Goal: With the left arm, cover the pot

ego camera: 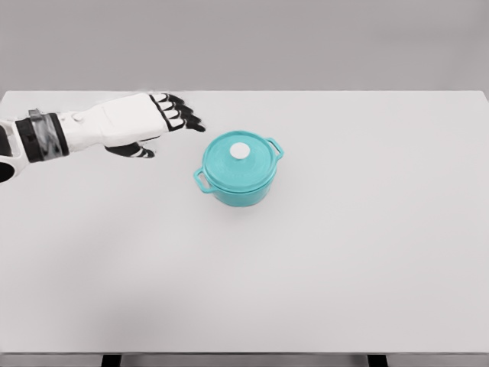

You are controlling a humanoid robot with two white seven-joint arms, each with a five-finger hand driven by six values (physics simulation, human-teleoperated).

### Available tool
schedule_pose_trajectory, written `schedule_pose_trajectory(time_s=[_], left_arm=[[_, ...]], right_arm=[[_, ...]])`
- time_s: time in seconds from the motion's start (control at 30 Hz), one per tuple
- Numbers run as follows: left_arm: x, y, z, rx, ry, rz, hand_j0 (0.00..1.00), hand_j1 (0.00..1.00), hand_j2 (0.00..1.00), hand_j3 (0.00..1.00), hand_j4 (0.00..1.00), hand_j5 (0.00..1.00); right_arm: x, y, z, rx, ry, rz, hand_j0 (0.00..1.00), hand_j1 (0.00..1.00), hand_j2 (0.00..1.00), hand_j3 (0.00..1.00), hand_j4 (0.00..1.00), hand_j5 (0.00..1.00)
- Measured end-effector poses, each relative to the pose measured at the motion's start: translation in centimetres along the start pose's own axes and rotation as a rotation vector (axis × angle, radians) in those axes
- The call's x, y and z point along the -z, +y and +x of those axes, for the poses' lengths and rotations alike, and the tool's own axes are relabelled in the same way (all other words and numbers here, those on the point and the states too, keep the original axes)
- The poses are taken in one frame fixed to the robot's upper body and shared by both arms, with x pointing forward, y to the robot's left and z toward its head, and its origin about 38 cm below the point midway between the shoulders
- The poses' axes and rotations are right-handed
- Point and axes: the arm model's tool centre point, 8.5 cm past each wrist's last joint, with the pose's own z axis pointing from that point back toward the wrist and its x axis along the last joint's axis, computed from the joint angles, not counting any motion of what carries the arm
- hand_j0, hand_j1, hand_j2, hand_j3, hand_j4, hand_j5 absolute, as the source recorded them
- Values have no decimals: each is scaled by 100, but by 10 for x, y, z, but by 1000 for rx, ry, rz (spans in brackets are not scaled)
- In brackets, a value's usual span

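Hovering empty-fingered, left hand (145, 122) near seemingly lidded pot (238, 170).

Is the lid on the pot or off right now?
On. The teal lid with its white knob sits level on the pot; the left robot hand is apart from it, fingers spread, holding nothing.

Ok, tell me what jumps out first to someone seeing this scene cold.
The teal pot near the middle of the white table, its lid with a white knob already on. Then the left hand, fingers spread, hovering just left of the pot, not touching it.
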Motion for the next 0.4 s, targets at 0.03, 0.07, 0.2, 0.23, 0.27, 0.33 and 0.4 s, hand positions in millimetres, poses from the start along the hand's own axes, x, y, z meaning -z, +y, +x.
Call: schedule_pose_trajectory(time_s=[0.03,0.07,0.2,0.23,0.27,0.33,0.4], left_arm=[[-17,-20,-1,-44,24,-27,100,100,100,100,100,100],[-33,-35,-2,-76,54,-44,100,100,100,100,100,100],[-73,-14,-22,-56,153,6,100,100,100,100,100,100],[-77,-12,-24,-54,164,10,100,100,100,100,100,100],[-80,-12,-25,-55,171,11,100,100,100,100,100,100],[-84,-10,-27,-50,182,16,100,100,100,100,100,100],[-86,-8,-28,-47,188,19,100,100,100,100,100,100]], right_arm=[[0,0,0,0,0,0,100,100,100,100,100,100],[0,0,0,0,0,0,100,100,100,100,100,100],[0,0,0,0,0,0,100,100,100,100,100,100],[0,0,0,0,0,0,100,100,100,100,100,100],[0,0,0,0,0,0,100,100,100,100,100,100],[0,0,0,0,0,0,100,100,100,100,100,100],[0,0,0,0,0,0,100,100,100,100,100,100]])
